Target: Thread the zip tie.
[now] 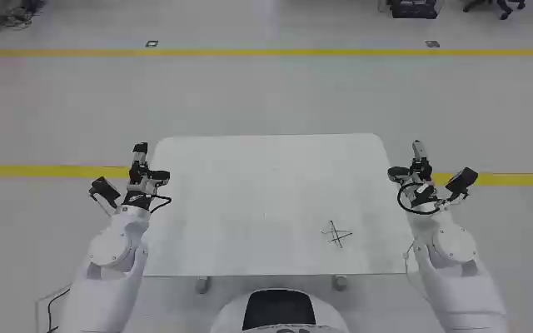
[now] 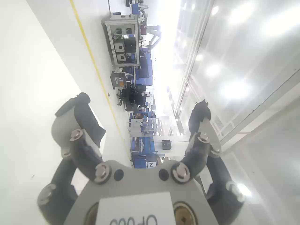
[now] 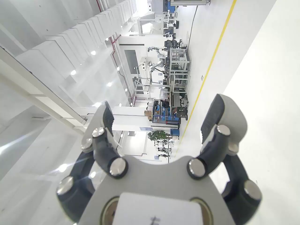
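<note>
I see the zip tie (image 1: 337,235) as a few thin dark strands lying flat on the white tabletop (image 1: 250,191), crossed over one another in a rough X. From the top view I cannot tell whether this is one tie bent across itself or several laid over each other, and I cannot make out a head or a tail end. It sits in the near right part of the tabletop, closer to the front edge than to the middle.
</note>
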Controlling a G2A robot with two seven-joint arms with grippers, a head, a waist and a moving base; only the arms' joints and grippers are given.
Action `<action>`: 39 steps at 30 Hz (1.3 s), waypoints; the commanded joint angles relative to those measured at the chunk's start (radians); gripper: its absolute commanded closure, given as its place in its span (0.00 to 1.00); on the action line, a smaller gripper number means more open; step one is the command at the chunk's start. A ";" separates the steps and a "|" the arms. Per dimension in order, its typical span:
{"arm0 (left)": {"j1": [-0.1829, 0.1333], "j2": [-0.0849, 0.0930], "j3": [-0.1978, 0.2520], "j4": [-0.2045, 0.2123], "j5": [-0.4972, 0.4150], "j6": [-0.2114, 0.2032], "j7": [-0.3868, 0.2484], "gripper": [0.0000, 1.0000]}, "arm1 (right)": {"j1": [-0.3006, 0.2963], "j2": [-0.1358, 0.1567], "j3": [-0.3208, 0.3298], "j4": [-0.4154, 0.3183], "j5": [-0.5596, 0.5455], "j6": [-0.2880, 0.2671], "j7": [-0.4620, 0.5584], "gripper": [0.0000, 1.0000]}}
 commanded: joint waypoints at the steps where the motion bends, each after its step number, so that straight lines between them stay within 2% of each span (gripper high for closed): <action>1: 0.000 0.000 0.000 0.000 0.000 0.000 0.000 0.00 | 0.005 0.003 0.004 -0.007 -0.066 -0.022 0.004 0.00; 2: 0.000 0.000 0.000 0.000 0.000 0.000 0.000 0.00 | 0.004 0.003 0.000 -0.006 -0.098 -0.036 0.009 0.00; 7: 0.000 0.000 0.000 0.000 0.000 0.000 0.000 0.00 | 0.019 0.010 -0.005 -0.003 -0.295 -0.011 0.047 0.00; 15: 0.000 0.000 0.000 0.000 0.000 0.000 0.000 0.00 | 0.022 0.012 -0.005 -0.013 -0.315 -0.018 0.055 0.00; 17: 0.000 0.000 0.000 0.000 0.000 0.000 0.000 0.00 | 0.028 0.017 0.000 -0.021 -0.383 -0.028 0.101 0.00; 21: 0.000 0.000 0.000 0.000 0.000 0.000 0.000 0.00 | 0.058 0.032 0.004 -0.045 -0.538 0.035 0.265 0.00; 25: 0.000 0.000 0.000 0.000 0.000 0.000 0.000 0.00 | 0.081 0.043 -0.015 -0.051 -0.640 0.096 0.424 0.00; 35: 0.000 0.000 0.000 0.000 0.000 0.000 0.000 0.00 | 0.082 0.042 -0.015 -0.049 -0.641 0.098 0.423 0.00; 39: 0.000 0.000 0.000 0.000 0.000 0.000 0.000 0.00 | 0.094 0.054 -0.038 -0.078 -0.805 0.094 0.520 0.00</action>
